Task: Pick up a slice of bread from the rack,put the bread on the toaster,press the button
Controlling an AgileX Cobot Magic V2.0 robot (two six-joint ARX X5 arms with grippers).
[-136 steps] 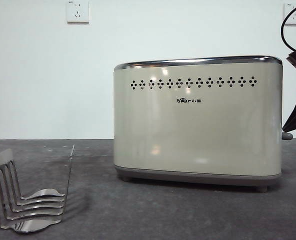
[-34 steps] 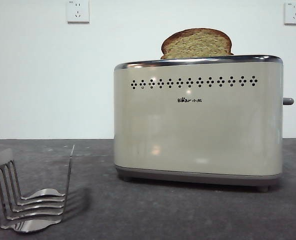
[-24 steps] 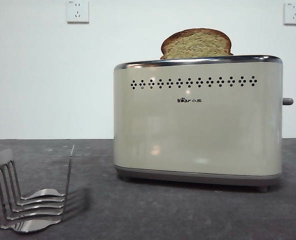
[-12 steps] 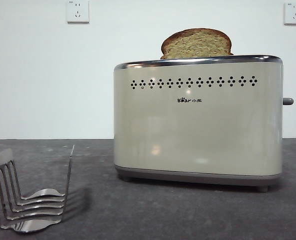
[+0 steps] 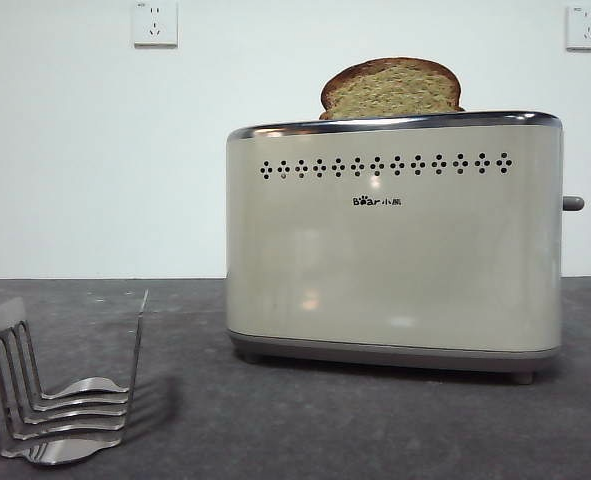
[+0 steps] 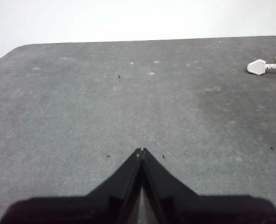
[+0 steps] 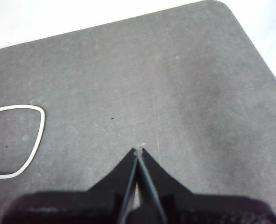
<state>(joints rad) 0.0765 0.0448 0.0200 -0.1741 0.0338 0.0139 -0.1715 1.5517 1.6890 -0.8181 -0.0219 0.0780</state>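
Toaster [image 5: 393, 250] serves as the landmark, standing on the grey table [image 5: 275, 420]. Well to its left, low and near the camera, sits the rack [image 5: 60, 395], its silver prongs holding nothing. On the wall above and left of the toaster is a white socket [image 5: 155, 22]. The slice of bread [image 5: 391, 88] stands upright in the toaster's top, its rounded crust rising above the chrome rim. At the toaster's right narrow end the button [image 5: 573, 203] sticks out, high on that side. A second socket [image 5: 587, 27] is on the wall above the toaster's right end. Neither arm shows in the front view. The left gripper [image 6: 141, 151] is clenched on nothing over bare table, a white plug [image 6: 258, 67] lying well apart from it. The right gripper [image 7: 138, 151] is likewise clenched and empty, with a white cable loop [image 7: 16, 140] off to one side.
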